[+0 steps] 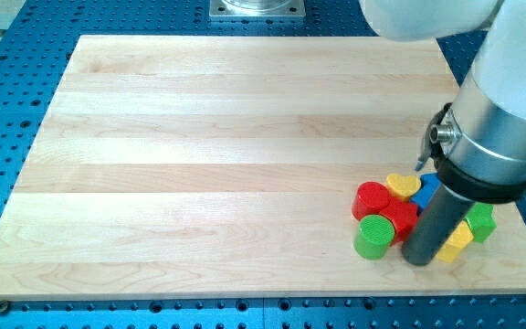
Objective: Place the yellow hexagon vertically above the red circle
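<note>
A: Where does the yellow hexagon (455,242) sit, and which way does it point?

B: Near the board's near right corner, just right of my tip (418,260). Only a slanted yellow sliver shows beside the dark rod, so I cannot tell its long axis or facing.

A: And the red circle (371,199)?

B: A short red cylinder, flat face up, at the left of the cluster. It touches the green circle (373,237) nearer the front and a yellow heart (403,186) on its right.

A: What else is packed in?

B: A second red block (402,217), a blue block (428,191) behind the rod, and a green block (480,220) at the right.

A: Jaws?

B: There are none; the rod grips nothing. Its end rests on the wooden board (199,164), seemingly touching the second red block and the hexagon.
</note>
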`<action>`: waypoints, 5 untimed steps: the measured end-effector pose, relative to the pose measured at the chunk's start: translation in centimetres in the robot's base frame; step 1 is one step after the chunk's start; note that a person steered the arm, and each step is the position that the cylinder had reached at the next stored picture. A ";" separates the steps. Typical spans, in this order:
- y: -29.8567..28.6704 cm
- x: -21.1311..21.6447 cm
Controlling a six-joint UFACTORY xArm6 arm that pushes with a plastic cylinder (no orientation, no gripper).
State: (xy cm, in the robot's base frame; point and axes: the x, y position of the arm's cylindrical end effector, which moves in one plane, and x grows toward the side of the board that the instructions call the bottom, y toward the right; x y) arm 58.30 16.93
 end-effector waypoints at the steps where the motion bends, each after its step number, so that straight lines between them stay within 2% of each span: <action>1: -0.4 -0.8; 2: -0.4 1.8; 3: 1.8 2.6; 4: 5.2 2.2; 5: 4.9 1.9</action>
State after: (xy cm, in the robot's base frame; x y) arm 60.17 21.87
